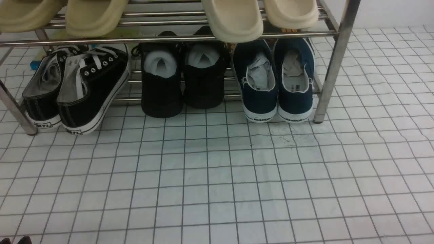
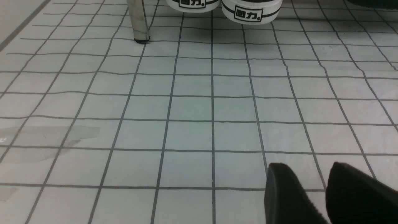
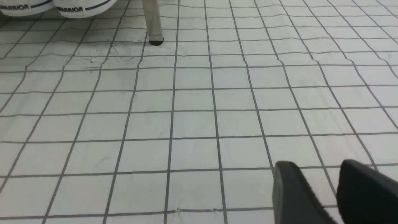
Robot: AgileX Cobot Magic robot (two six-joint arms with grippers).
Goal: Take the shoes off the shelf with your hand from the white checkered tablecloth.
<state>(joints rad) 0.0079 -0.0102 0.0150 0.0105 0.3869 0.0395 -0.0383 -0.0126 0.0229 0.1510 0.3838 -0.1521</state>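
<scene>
My right gripper (image 3: 315,169) hangs open and empty, shoes (image 1: 259,100) well ahead; reaching in, I could clip the shelf (image 3: 153,21) leg beside them.

Even, soft lighting; frames slightly grainy, shadows faint.

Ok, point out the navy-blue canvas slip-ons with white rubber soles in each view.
Front view: navy-blue slip-ons at the lower tier, at the robot's right end, beside the silver metal rack leg.
Left wrist view: not in it.
Right wrist view: only their white WARRIOR heels show, next to that leg.
Shared landmark: that leg.
</scene>
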